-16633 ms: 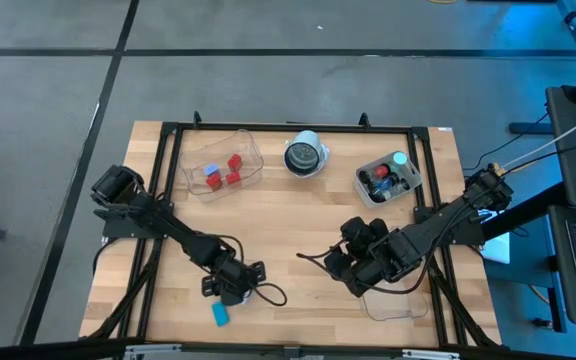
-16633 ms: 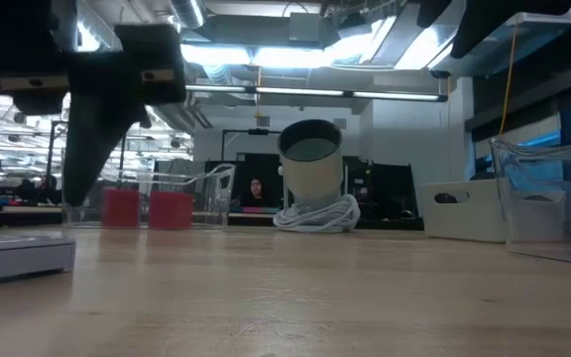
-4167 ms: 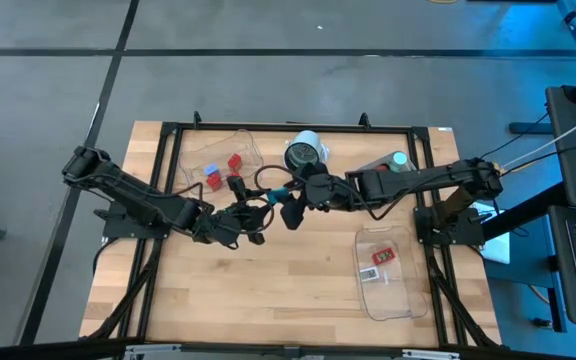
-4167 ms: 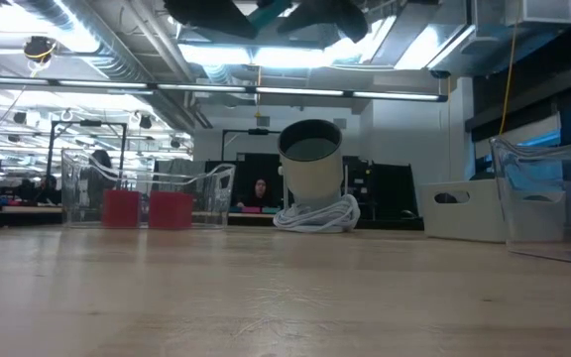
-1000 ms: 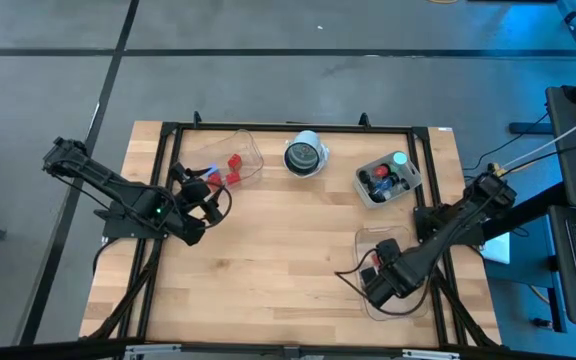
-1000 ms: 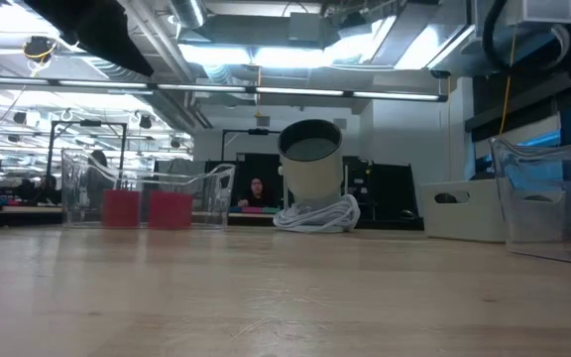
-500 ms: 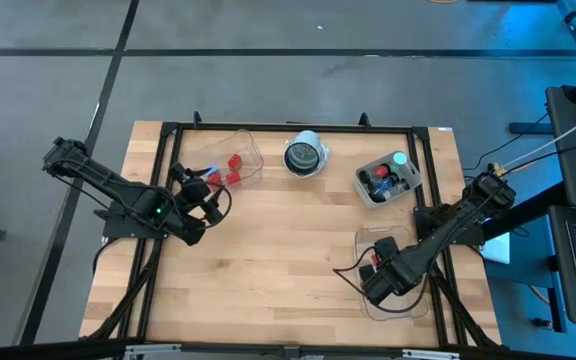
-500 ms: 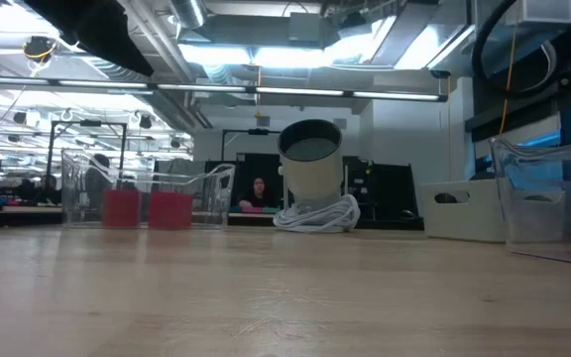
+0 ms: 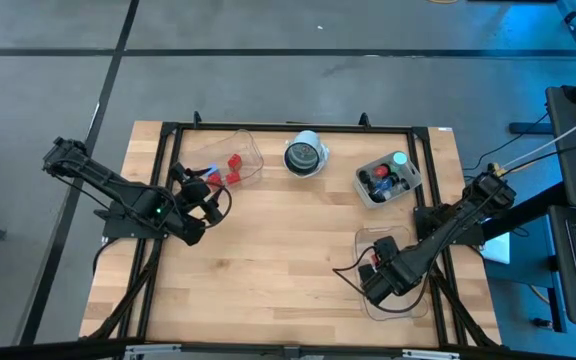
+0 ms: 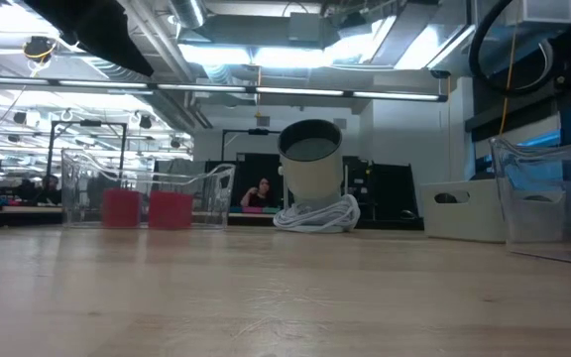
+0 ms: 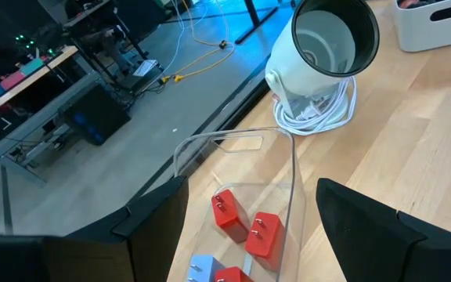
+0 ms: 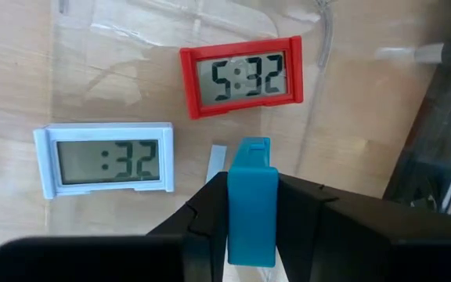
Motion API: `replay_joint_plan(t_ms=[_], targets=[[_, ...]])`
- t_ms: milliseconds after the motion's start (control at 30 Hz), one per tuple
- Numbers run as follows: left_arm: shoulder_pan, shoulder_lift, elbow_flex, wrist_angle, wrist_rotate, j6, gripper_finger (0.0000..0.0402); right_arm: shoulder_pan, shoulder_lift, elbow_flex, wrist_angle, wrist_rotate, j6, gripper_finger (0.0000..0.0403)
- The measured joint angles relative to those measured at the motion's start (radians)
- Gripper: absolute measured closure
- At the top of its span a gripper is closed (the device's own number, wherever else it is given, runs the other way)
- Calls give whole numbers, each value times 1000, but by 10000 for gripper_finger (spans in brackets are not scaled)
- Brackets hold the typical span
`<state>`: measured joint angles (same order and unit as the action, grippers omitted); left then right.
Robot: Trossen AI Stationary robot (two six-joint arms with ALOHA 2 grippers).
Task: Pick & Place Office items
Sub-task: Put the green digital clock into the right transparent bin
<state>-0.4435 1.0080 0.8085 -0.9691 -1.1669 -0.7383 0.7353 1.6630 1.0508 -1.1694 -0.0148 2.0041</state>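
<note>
The red clock [image 12: 241, 76] in the clear tray [image 12: 131, 47] under me reads 5:32, and the white clock [image 12: 106, 160] beside it shows :32. My right gripper [image 12: 250, 207] pinches a plain blue block [image 12: 251, 200] just above that tray. My left gripper [image 11: 249, 227], fingers spread wide and empty, hangs over the other tray [image 11: 233, 145] holding red blocks [image 11: 245, 223].

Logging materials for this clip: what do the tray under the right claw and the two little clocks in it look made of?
The tray looks like thin clear plastic: the wood grain shows through and it glints. The red clock and the white clock look like matte moulded plastic frames around grey LCD faces. The blue piece in the right claw also looks like smooth plastic.
</note>
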Motion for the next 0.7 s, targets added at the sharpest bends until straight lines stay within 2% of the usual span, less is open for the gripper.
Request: replay_joint_plan(t_ms=[433,700], targets=[[0,0,0,0,1,0,123,0,0,0,1,0,-29,318],[0,0,0,0,1,0,123,0,0,0,2,0,-32,262]])
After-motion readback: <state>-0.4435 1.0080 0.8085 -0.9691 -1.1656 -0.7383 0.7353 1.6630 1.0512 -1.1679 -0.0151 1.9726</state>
